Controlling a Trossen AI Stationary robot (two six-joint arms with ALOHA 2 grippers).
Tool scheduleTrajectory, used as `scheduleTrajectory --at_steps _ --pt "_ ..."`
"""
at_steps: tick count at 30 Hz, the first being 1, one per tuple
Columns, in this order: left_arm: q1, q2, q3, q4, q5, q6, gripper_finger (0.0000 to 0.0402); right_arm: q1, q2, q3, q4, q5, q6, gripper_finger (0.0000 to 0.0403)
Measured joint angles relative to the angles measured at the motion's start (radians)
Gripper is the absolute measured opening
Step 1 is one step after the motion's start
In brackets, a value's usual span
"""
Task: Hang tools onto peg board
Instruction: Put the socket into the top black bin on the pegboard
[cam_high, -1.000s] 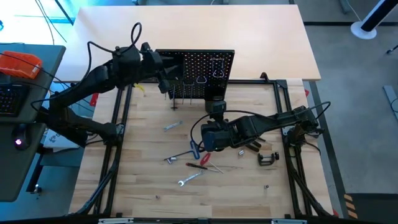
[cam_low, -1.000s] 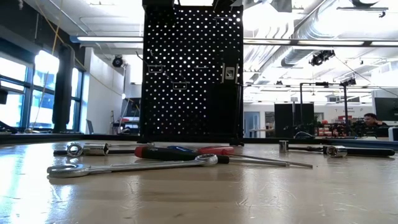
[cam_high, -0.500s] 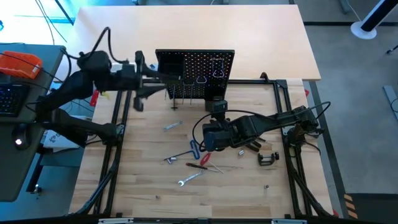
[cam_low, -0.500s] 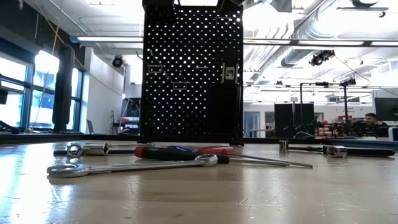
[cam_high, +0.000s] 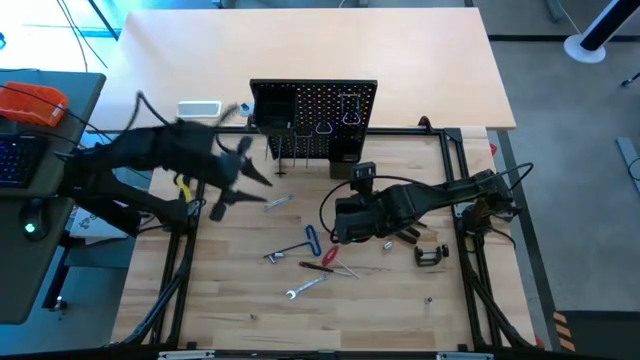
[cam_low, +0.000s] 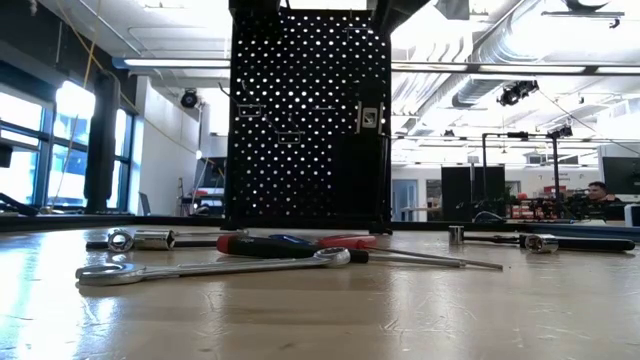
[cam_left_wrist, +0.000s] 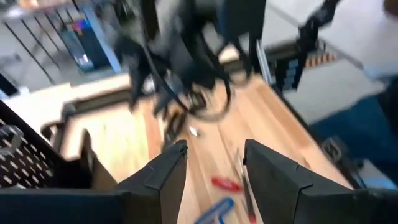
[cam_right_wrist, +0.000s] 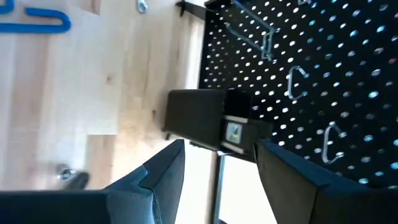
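Tools are nearly all down on the wood, that's the story right now: blue-handled T hex key (cam_high: 310, 241), red-handled screwdriver (cam_high: 329, 256) and a silver wrench (cam_high: 305, 287) lie in a loose cluster mid-table, another wrench (cam_high: 277, 201) sits alone nearer the peg board (cam_high: 313, 120), and the black C-clamp (cam_high: 431, 255) lies off to the right side. Up on the board, a couple of slim tools appear to hang along its lower left edge, though exactly what they are I cannot make out; the metal hooks (cam_right_wrist: 297, 82) seen from the right wrist view stand bare. So by my reckoning this job is early, with most of the hanging left to do. Left gripper (cam_high: 242, 182) is over the table's left side near that lone wrench, fingers spread apart with nothing between them in its wrist view. Right gripper (cam_high: 352, 181) hovers just in front of the board's small black bin (cam_right_wrist: 199, 121), fingers likewise parted and carrying nothing.
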Motion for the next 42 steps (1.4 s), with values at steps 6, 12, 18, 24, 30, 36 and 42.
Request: scheduleTrajectory --at_steps 6,12,18,24,30,36,42 --pt "-0.073 0.010 -0.132 -0.016 -0.029 -0.068 0.0156 0.010 -0.066 0.000 -0.003 -0.041 0.037 0.0193" --pt "-0.107 0.007 -0.288 -0.029 -0.002 -0.155 0.0156 0.016 -0.119 0.000 0.004 -0.111 0.047 0.0193" --pt "-0.146 0.007 -0.506 0.051 0.006 -0.258 0.0156 0.018 -0.126 0.000 -0.002 -0.149 0.079 0.0193" --pt "-0.207 0.007 -0.712 0.215 0.006 -0.331 0.0156 0.019 -0.125 0.000 -0.002 -0.148 0.062 0.0193" --pt "-0.267 0.008 -0.839 0.381 -0.070 -0.327 0.0156 0.018 -0.125 0.000 -0.002 -0.146 0.037 0.0193" --pt "-0.304 0.060 -0.930 0.531 -0.120 -0.246 0.0156 0.012 -0.125 0.000 -0.001 -0.145 0.036 0.0193" --pt "-0.309 0.192 -0.956 0.640 -0.146 -0.192 0.0156 0.013 -0.125 0.000 0.002 -0.145 0.036 0.0193"
